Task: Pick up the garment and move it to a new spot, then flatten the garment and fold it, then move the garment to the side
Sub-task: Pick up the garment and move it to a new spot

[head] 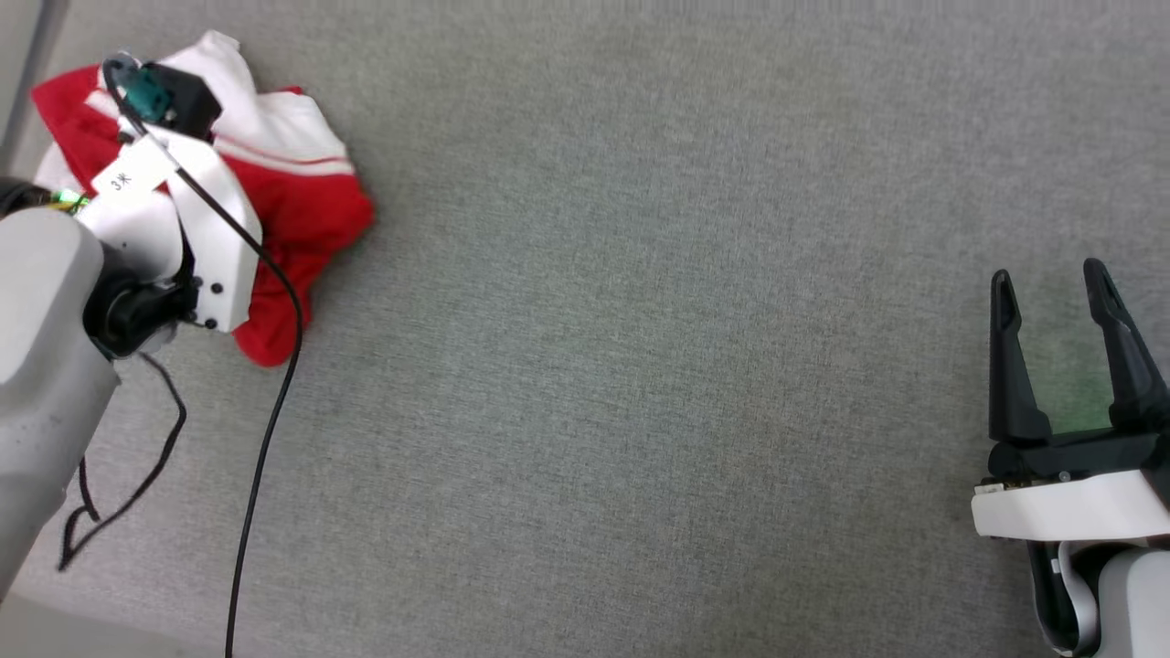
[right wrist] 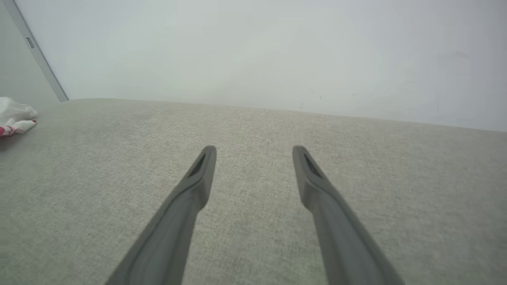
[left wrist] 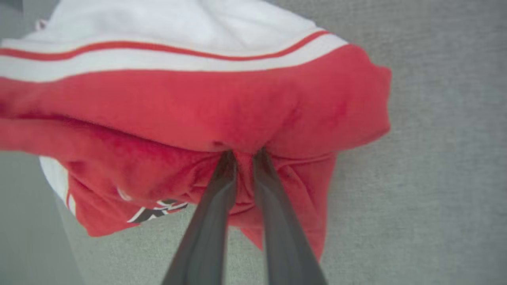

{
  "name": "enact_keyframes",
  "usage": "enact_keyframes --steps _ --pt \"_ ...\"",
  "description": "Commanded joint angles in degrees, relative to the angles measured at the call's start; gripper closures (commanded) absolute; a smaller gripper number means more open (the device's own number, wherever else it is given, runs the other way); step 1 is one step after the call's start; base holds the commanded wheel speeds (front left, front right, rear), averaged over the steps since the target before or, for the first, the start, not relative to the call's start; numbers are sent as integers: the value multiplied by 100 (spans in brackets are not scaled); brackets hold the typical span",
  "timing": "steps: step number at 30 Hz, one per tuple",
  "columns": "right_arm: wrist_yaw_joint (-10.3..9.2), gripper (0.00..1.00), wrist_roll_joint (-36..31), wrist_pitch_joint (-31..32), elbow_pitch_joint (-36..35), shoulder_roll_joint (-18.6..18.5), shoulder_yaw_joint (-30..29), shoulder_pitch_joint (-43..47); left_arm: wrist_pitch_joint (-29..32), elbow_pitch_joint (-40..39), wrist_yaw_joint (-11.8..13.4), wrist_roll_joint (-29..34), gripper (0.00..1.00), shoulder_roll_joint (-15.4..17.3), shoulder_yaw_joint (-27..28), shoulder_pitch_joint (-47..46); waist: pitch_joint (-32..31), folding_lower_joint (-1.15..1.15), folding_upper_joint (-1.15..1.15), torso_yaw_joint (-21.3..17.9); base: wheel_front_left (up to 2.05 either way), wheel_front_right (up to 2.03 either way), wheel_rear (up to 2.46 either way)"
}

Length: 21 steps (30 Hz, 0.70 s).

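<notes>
The garment [head: 311, 206] lay bunched at the tabletop's [head: 640, 366] far left. The left wrist view revealed the left pincer [left wrist: 243, 152] nipping a red fold, which the wrist hid from overhead. The right pincer [head: 1047, 274] gaped wide, empty.

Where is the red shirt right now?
Head view, upper left: the shirt lies crumpled on the grey surface, under the left gripper, which pinches its red cloth.

The grey fabric surface [head: 640, 366] carries a crumpled red-and-white garment [head: 311, 210]; a black cable [head: 265, 439] lies beside this garment.
</notes>
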Motion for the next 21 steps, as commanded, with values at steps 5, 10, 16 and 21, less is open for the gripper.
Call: enact_keyframes --steps 5,10,16,21 --pt "-4 0 114 -13 65 94 4 103 -490 -480 -1 128 100 138 -359 -309 -487 0 0 23 0 0 0" --pt "-4 0 195 -13 122 147 38 145 -802 -982 -1 209 100 211 -783 -574 -757 0 0 -103 0 0 0" --pt "-4 0 362 -13 146 169 70 176 -1045 -1542 -1 269 100 99 -1272 -884 -907 0 0 -496 0 0 0" --pt "-4 0 556 -13 150 170 26 172 -1253 -1938 -1 157 100 -244 -1841 -1079 -905 0 0 -926 0 0 0"
